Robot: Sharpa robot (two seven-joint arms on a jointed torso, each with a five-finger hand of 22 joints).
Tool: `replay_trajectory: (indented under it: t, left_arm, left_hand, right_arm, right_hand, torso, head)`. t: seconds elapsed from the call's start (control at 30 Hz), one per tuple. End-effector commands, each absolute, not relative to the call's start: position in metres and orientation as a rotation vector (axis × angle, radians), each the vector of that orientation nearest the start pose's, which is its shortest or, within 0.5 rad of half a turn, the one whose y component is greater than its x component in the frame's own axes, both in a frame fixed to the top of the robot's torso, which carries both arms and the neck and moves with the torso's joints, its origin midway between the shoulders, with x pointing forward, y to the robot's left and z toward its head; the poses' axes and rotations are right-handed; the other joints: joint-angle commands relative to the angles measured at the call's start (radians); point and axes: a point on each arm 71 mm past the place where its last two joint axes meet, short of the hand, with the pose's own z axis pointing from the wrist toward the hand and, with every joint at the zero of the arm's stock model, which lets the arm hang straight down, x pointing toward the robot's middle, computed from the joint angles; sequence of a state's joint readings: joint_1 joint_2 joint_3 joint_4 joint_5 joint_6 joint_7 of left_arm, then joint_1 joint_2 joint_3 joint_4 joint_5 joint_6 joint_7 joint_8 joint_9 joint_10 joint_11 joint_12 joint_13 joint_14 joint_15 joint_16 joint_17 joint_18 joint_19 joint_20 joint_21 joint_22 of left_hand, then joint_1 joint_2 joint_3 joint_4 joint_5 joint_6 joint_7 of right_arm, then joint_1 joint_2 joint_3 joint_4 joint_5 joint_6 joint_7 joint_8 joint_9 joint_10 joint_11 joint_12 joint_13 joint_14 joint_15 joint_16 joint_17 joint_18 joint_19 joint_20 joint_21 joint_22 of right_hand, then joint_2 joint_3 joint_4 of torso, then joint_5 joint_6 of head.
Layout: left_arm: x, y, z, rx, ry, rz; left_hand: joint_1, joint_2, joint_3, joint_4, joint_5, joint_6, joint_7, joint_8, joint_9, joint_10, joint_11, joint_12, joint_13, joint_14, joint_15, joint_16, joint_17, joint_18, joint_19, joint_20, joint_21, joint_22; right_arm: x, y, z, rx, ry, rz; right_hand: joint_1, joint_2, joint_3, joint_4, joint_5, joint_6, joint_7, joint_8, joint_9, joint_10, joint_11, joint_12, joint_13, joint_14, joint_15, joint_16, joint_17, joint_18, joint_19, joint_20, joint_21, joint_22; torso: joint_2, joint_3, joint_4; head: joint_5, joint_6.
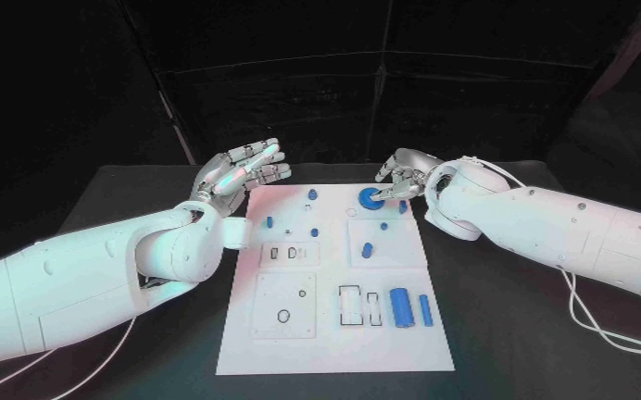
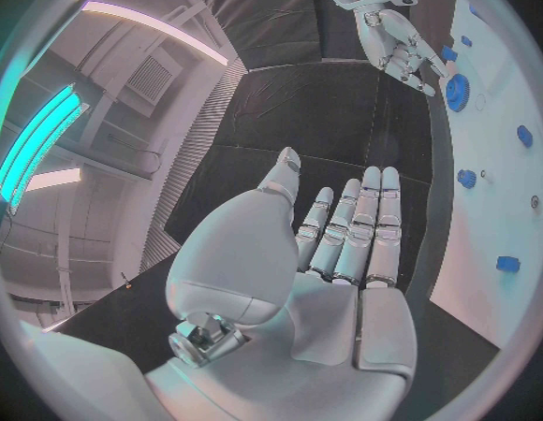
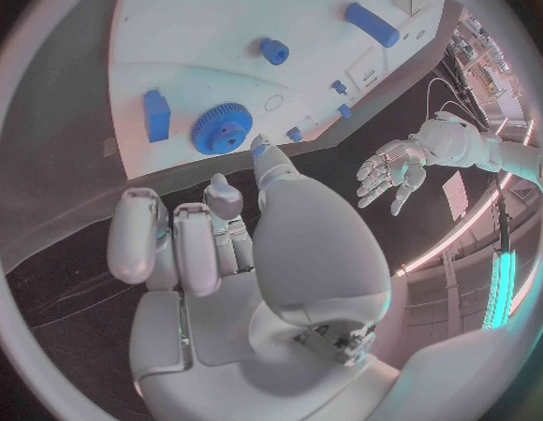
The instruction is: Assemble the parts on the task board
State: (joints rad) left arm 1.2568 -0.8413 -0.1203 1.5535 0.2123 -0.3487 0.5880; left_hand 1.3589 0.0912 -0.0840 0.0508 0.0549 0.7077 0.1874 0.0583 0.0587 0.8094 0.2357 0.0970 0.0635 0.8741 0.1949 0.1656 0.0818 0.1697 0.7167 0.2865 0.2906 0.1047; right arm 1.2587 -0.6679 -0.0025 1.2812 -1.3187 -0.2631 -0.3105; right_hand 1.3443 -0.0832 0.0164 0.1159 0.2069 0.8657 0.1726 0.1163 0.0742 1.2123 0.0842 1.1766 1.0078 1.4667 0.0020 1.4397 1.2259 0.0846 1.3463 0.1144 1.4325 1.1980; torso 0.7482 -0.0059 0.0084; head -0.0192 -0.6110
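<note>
The white task board (image 1: 334, 344) lies in the middle of the table with several small blue parts on it. A blue gear (image 1: 370, 198) sits near its far edge, also in the left wrist view (image 2: 457, 92) and the right wrist view (image 3: 221, 127). My right hand (image 1: 405, 173) hovers just beyond the gear, fingers (image 2: 401, 51) loosely bent and apart, thumb (image 3: 271, 164) reaching toward it, holding nothing. My left hand (image 1: 245, 170) is raised by the board's far left corner, flat, with its fingers (image 2: 354, 225) stretched out and empty. A blue block (image 3: 157, 115) lies beside the gear.
A blue cylinder (image 1: 402, 308) and a blue bar (image 1: 425, 310) lie at the board's near right, beside rectangular slots (image 1: 350, 306). Small blue pegs (image 1: 366, 250) stand mid-board. A white cable (image 1: 588, 312) trails on the black table at the right.
</note>
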Motion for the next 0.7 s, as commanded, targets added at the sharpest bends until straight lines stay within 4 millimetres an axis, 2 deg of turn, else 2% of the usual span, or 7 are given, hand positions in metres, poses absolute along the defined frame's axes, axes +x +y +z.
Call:
replay_trajectory:
  t: [0.03, 0.33, 0.47, 0.7]
  left_arm:
    - [0.487, 0.208, -0.169, -1.212, 1.217, -1.644]
    - [0.488, 0.210, -0.170, -1.213, 1.213, -1.637]
    - [0.488, 0.210, -0.170, -1.212, 1.213, -1.636]
    - [0.488, 0.207, -0.170, -1.212, 1.217, -1.640]
  left_hand:
    - [0.002, 0.006, -0.001, -0.007, 0.003, 0.003, 0.092, 0.003, 0.000, 0.006, -0.001, 0.005, 0.000, 0.007, -0.003, 0.002, -0.001, 0.001, 0.009, 0.001, 0.001, -0.002]
    - [-0.001, 0.006, -0.001, -0.007, 0.003, 0.004, 0.092, 0.003, 0.001, 0.006, -0.002, 0.005, 0.000, 0.008, -0.003, 0.003, -0.001, 0.001, 0.010, 0.001, 0.001, -0.002]
    - [-0.004, 0.007, -0.003, -0.006, 0.003, 0.004, 0.092, 0.003, 0.001, 0.007, -0.002, 0.005, 0.000, 0.009, -0.003, 0.003, -0.001, 0.001, 0.011, 0.001, 0.001, -0.002]
    - [-0.005, 0.007, -0.003, -0.005, 0.003, 0.004, 0.092, 0.003, 0.001, 0.007, -0.002, 0.005, 0.000, 0.009, -0.003, 0.003, -0.001, 0.001, 0.011, 0.001, 0.001, -0.002]
  right_arm:
    - [0.549, -0.194, -0.167, 0.118, 1.759, 0.469]
    - [0.551, -0.190, -0.171, 0.106, 1.791, 0.460]
    - [0.552, -0.187, -0.170, 0.086, 1.777, 0.457]
    - [0.553, -0.183, -0.170, 0.067, 1.776, 0.444]
  right_hand:
    - [0.015, 0.002, 0.000, 0.008, 0.009, 0.010, -0.002, 0.007, 0.001, 0.015, -0.001, 0.023, 0.030, 0.050, 0.003, 0.010, 0.022, -0.010, 0.010, 0.001, 0.010, 0.011]
    - [0.031, 0.014, 0.002, 0.004, 0.016, 0.021, -0.005, 0.016, 0.001, 0.042, -0.004, 0.061, 0.080, 0.051, 0.002, 0.019, 0.040, -0.013, 0.017, -0.001, 0.017, 0.026]
    - [0.040, 0.019, 0.004, 0.000, 0.017, 0.025, -0.006, 0.019, 0.001, 0.055, -0.005, 0.078, 0.103, 0.052, 0.001, 0.023, 0.049, -0.014, 0.021, -0.001, 0.020, 0.033]
    - [0.041, 0.020, 0.004, -0.001, 0.017, 0.026, -0.006, 0.020, 0.001, 0.064, -0.005, 0.087, 0.116, 0.053, 0.001, 0.025, 0.054, -0.016, 0.024, -0.001, 0.022, 0.039]
  torso:
    - [0.001, 0.0008, -0.0002]
    - [0.001, 0.0022, -0.0014]
    - [0.001, 0.0001, -0.0003]
    - [0.002, 0.0016, 0.0007]
  head:
    - [-0.001, -0.003]
    - [-0.002, -0.005]
    - [-0.002, -0.008]
    - [-0.002, -0.010]
